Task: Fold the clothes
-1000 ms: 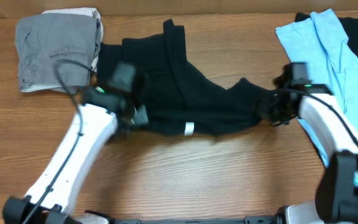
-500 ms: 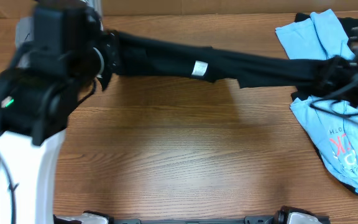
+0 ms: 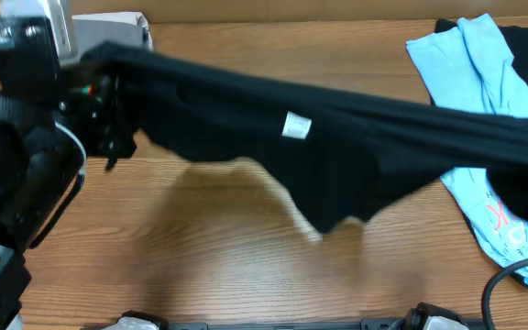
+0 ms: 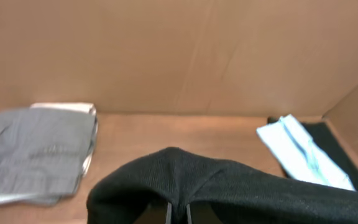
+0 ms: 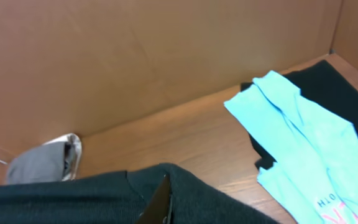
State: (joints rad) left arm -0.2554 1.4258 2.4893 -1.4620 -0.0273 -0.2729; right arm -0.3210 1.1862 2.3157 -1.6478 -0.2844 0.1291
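Left tool (image 4: 178, 213) and right tool (image 5: 157, 202) are each clamped on one end of the black T-shirt (image 3: 356, 151). It hangs stretched between them above the desk (image 3: 200, 266), white tag (image 3: 296, 126) up. We judge: hold both tools level and lower the sagging hem first, clear of the blue tee (image 3: 470, 64) near the right tool.

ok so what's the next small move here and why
Probably lower both grippers together to lay the black T-shirt flat on the table. The left gripper and right gripper hold it stretched in the air, its middle sagging, so it can't be folded yet.
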